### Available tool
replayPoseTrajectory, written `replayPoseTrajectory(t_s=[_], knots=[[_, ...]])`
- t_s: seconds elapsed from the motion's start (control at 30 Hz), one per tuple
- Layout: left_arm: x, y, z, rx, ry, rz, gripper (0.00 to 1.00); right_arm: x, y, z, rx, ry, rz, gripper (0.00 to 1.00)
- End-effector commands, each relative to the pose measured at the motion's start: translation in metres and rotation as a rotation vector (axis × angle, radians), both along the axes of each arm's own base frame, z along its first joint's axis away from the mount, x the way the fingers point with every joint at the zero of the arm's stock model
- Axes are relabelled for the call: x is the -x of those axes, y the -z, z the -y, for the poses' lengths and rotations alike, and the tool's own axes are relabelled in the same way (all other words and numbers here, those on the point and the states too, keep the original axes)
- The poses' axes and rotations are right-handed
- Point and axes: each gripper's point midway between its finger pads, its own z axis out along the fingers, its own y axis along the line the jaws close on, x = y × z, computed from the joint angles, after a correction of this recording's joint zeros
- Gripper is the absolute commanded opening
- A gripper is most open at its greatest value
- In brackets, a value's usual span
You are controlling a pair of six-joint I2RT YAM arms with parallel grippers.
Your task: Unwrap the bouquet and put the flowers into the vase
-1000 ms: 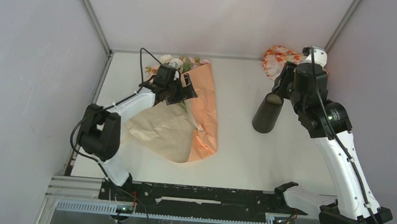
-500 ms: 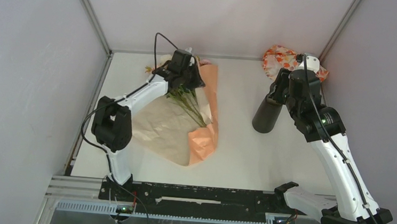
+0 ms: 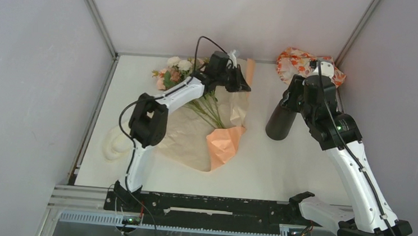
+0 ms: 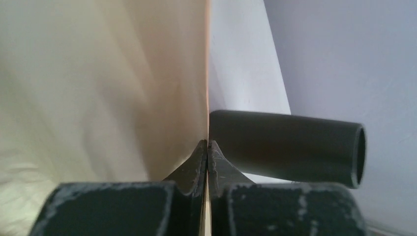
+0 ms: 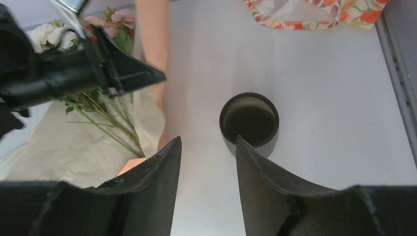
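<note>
Right tool point(image 5: 208, 142) gapes above the upright vase point(image 5: 249, 95); left tool point(image 4: 207, 145) pinches paper point(image 4: 123, 88).

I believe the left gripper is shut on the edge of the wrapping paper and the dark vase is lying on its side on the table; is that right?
Not quite: the vase stands upright, as the right wrist view looks straight down into its open mouth. The left gripper is indeed shut on the wrapping paper edge.
</note>
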Motion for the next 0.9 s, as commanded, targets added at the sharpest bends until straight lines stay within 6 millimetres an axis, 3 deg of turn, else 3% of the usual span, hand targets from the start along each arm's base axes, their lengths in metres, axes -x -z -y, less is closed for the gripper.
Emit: replayPoseTrajectory(t_s=[0.0,0.23,0.33,0.5,0.7,0.87], knots=[[0.020,-0.004,0.043,0.103,0.157,0.017,0.06,0.000,-0.015,-0.001,-0.027,-0.008,0.059,0.54],[0.031,0.008,0.070,0.204,0.243,0.020,0.33,0.003,-0.019,-0.006,-0.051,-0.032,0.069,0.54],[0.036,-0.003,0.078,0.309,0.277,0.036,0.49,0.004,-0.020,-0.010,-0.060,-0.047,0.070,0.54],[0.045,-0.039,0.077,0.436,0.310,0.086,0.59,0.005,-0.021,-0.020,-0.065,-0.075,0.072,0.54],[0.047,-0.087,0.042,0.467,0.217,0.186,0.60,0.005,-0.024,-0.029,-0.071,-0.104,0.084,0.54],[0.036,-0.082,-0.009,0.416,0.043,0.163,0.60,0.005,-0.022,-0.041,-0.066,-0.155,0.082,0.52]])
